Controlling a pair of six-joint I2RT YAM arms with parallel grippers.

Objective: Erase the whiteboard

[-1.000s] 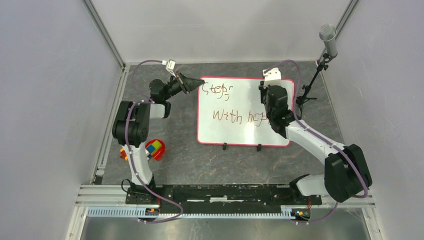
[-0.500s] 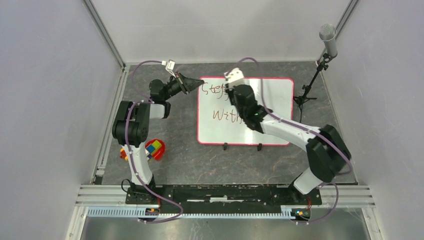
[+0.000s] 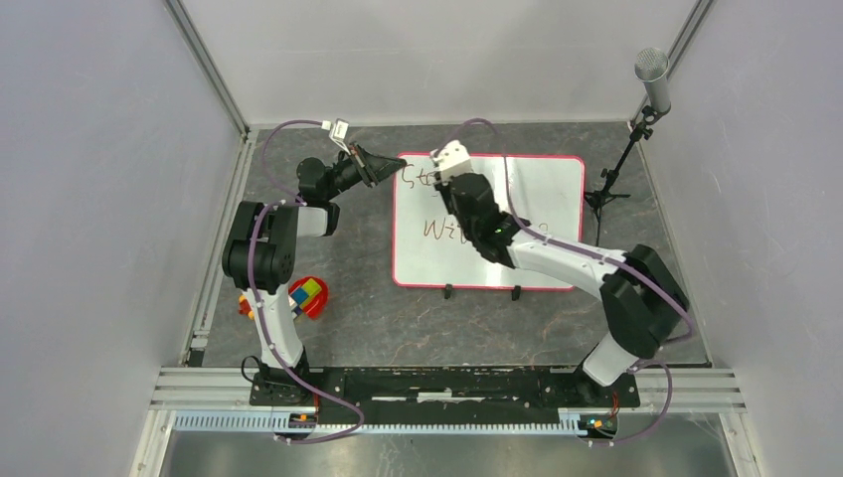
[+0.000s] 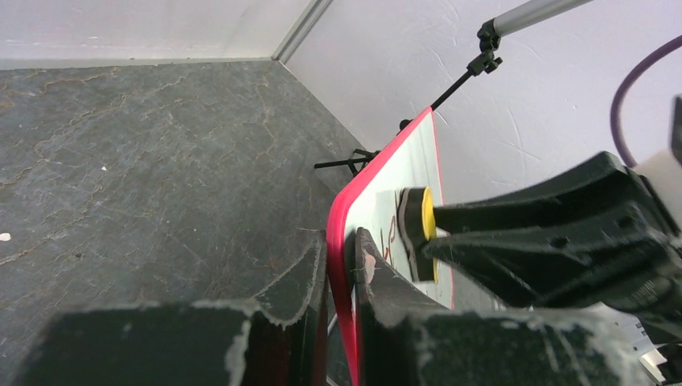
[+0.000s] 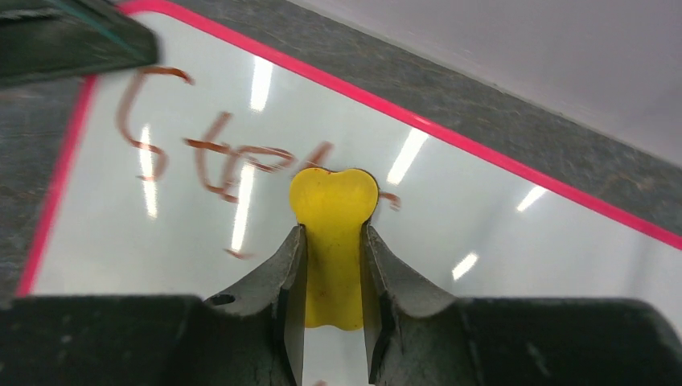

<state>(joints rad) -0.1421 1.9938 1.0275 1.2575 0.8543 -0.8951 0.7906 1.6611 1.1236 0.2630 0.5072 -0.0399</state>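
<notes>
The whiteboard (image 3: 542, 214) with a red-pink frame stands tilted up off the dark table, with brown writing left at its left side. My left gripper (image 3: 396, 170) is shut on the board's top-left frame edge (image 4: 342, 257). My right gripper (image 3: 452, 189) is shut on a yellow eraser (image 5: 332, 241) and presses it on the board over the upper line of writing (image 5: 201, 153). The eraser also shows edge-on in the left wrist view (image 4: 420, 233). The upper right part of the board is white and blank.
A microphone on a black stand (image 3: 636, 109) stands at the back right, just beyond the board. A red bowl with coloured blocks (image 3: 308, 295) sits by the left arm. Two small black feet (image 3: 447, 291) jut from the board's near edge.
My right gripper has swept the eraser leftward across the board from its right side to the upper left. Most of the upper line of writing to its right is gone. The left gripper has not moved.
</notes>
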